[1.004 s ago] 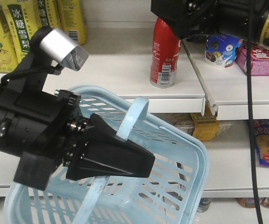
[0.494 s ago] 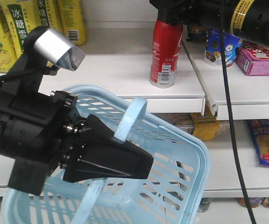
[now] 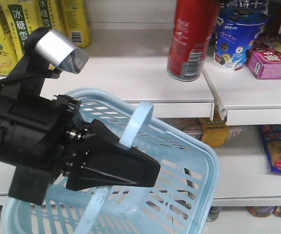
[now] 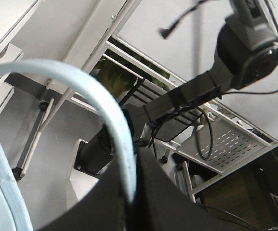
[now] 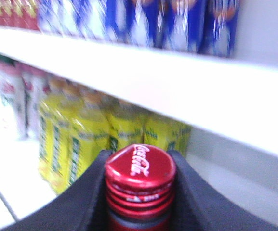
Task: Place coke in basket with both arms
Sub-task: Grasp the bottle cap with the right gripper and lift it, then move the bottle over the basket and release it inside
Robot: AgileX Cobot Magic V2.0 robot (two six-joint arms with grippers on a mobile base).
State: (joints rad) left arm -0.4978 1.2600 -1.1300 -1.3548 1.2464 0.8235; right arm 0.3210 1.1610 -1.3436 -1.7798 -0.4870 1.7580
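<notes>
**Count.** One coke (image 3: 191, 41), one basket (image 3: 212, 170), two claws. On the shelf (image 3: 125, 73) there are also four yellow bottles (image 3: 21, 29) at 11 o'clock, one blue cup (image 3: 240, 34) and one pink box (image 3: 271, 61) at 2 o'clock.

**Coke.**
- Front view: it sits at 1 o'clock, with its top cut off by the frame edge.
- Its long axis is near upright, base down, with the top leaning slightly toward 1 o'clock.
- White script and a barcode show on the red wrap.
- The base hangs by the shelf's front edge. I cannot tell whether it touches the board.
- The blue cup is just beside it at 3 o'clock.
- The coke is well apart from the basket, which lies toward 7 o'clock of it.

**Right claw** (image 5: 139, 163).
- It is seen only from its own wrist view.
- The black jaws are closed against both sides of the coke's neck, with the red cap poking up between them.
- The background there is blurred: yellow bottles, with blue packs on the shelf above.

**Left claw** (image 3: 125, 163).
- It is clamped on the basket's handle (image 3: 139, 119).
- The pale strap enters the wedge jaws at 12 o'clock and leaves at 7 o'clock. The left wrist view confirms the strap is pinched between the jaws.
- A silver camera box (image 3: 57, 48) sits on this arm at 11 o'clock.

**Basket.** It is tilted, with the far right corner at 3 o'clock, the open top facing up, and slotted walls visible.
</notes>
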